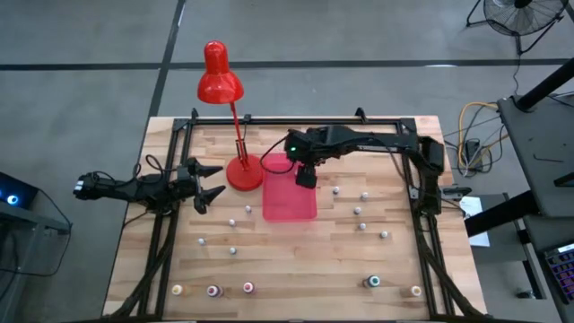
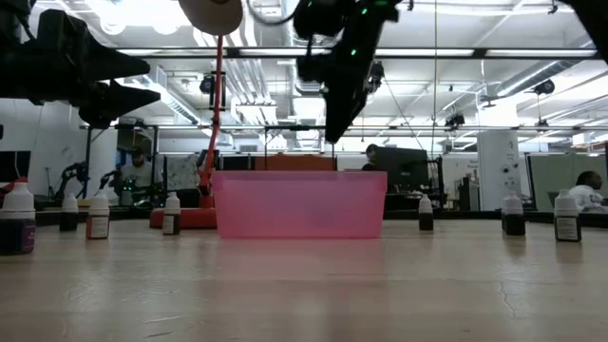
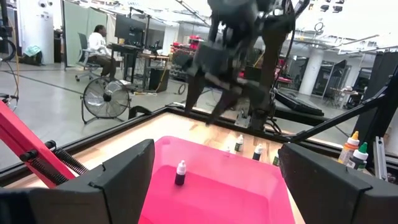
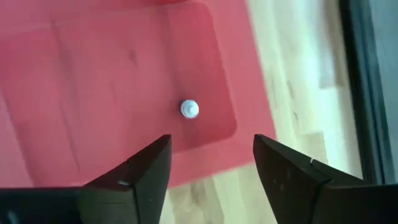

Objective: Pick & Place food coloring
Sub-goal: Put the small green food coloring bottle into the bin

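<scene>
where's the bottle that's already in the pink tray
One food coloring bottle stands upright inside the pink tray, beneath the open right gripper hovering over the tray's far end, just right of the red lamp in the high view.

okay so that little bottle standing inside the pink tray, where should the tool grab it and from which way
Grip the bottle just under its white cap, coming straight down from above. It stands upright, alone in the pink tray, whose walls would likely block a sideways approach. The right tool is open above it.
</scene>
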